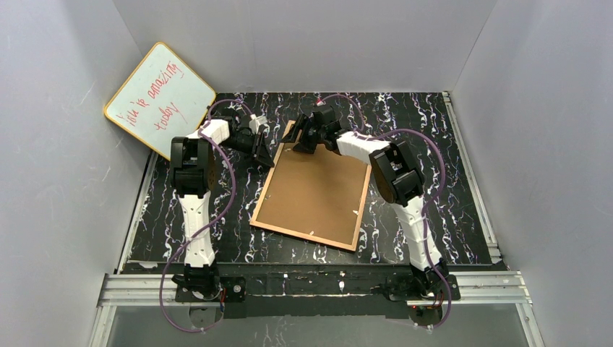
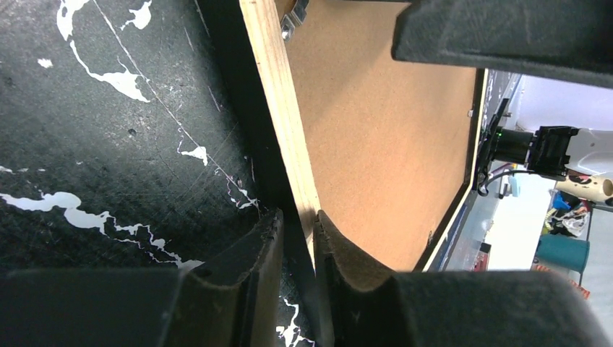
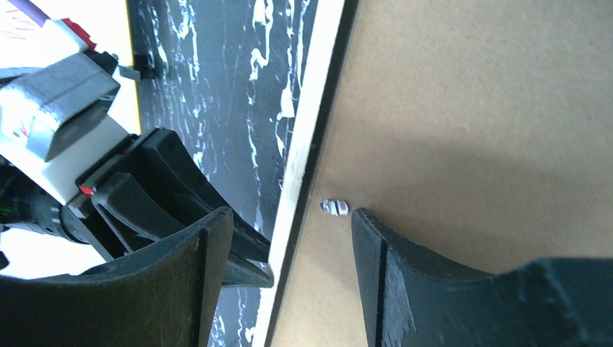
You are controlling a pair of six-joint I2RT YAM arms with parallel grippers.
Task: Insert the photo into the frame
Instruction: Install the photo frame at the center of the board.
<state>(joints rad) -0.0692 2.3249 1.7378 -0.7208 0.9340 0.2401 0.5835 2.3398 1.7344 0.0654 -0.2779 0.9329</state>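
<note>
The frame (image 1: 261, 196) lies face down on the table, its light wood rim up, with the brown hardboard backing panel (image 1: 314, 191) set in it. The photo is not in view. My left gripper (image 1: 266, 154) is at the frame's left rim near the far corner, shut on that rim (image 2: 278, 87), gripper (image 2: 298, 231). My right gripper (image 1: 303, 141) is open over the far-left corner; it (image 3: 293, 224) straddles the rim (image 3: 307, 123), one finger on the panel (image 3: 470, 108) beside a small metal tab (image 3: 334, 207). The left gripper's fingers (image 3: 173, 173) show there against the rim.
A yellow-edged whiteboard (image 1: 160, 97) with red writing leans on the left wall at the back. The black marbled table (image 1: 426, 144) is walled on three sides. More metal tabs sit on the panel's edges, just inside the frame's rim.
</note>
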